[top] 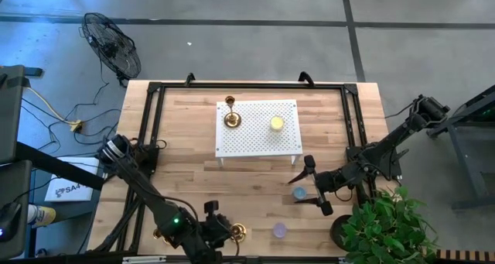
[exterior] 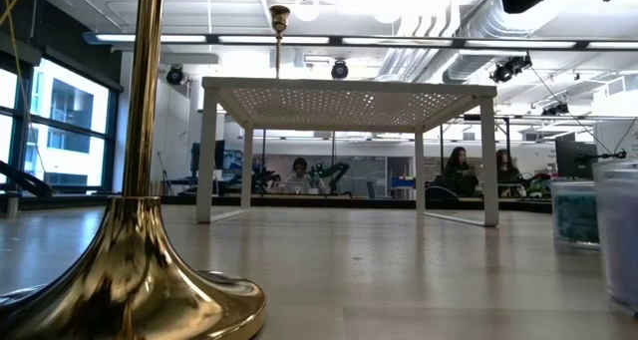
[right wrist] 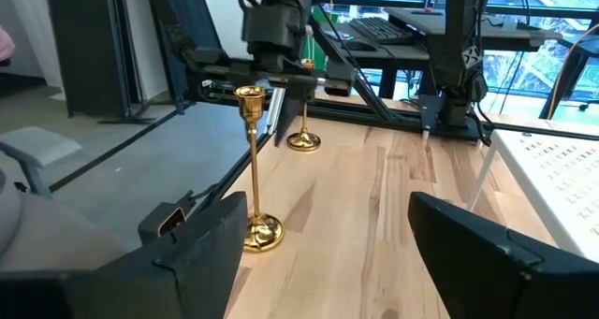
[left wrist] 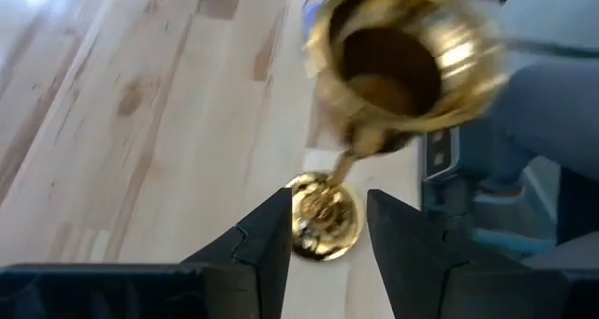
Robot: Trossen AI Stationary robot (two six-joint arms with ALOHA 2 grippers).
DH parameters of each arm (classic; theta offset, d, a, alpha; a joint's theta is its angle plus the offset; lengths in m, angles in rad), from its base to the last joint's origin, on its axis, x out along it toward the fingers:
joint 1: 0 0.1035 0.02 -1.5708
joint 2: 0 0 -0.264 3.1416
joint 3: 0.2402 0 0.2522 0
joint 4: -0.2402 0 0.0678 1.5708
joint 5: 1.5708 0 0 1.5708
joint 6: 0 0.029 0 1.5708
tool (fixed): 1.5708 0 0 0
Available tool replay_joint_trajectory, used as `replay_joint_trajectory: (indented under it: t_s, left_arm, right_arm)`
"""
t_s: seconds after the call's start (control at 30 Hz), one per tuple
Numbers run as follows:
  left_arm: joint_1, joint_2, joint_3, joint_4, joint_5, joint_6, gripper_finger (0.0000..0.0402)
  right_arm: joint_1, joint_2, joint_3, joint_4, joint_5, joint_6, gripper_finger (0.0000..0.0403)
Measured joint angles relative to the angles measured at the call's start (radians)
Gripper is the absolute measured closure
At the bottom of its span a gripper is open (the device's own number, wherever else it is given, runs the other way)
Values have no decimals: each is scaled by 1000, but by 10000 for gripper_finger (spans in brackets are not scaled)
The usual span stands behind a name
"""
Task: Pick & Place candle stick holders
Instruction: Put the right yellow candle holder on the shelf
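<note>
Hovering beside a candlestick [left wrist: 323, 216] at the tabletop's [top: 255, 186] near edge, the left pincer [left wrist: 326, 230] is parted, gripping nothing; the right pincer [top: 315, 186] gapes beside the blue disc [top: 298, 193].

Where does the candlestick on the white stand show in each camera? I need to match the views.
High view: candlestick at the upper left of the white stand.
Low view: its cup and stem rise above the stand's top, left of centre.
Left wrist view: not in it.
Right wrist view: not in it; only the stand's edge shows.
Shared landmark: the white stand.
</note>
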Motion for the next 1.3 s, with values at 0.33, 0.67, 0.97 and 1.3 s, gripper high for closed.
replay_joint_trajectory:
  t_s: [0.33, 0.67, 0.97, 1.3]
  left_arm:
    - [-13, 19, 0, 27, -59, -8, 264]
    - [-13, 19, -1, 31, -87, -18, 264]
    - [-12, 20, -1, 37, -95, -22, 264]
    - [-12, 27, -71, 154, -112, -16, 264]
  right_arm:
    - [0, 0, 0, 0, -4, 3, 111]
    - [0, 0, 0, 1, -8, 4, 111]
    - [0, 0, 0, 0, -8, 4, 111]
    - [0, 0, 0, 1, -6, 5, 111]
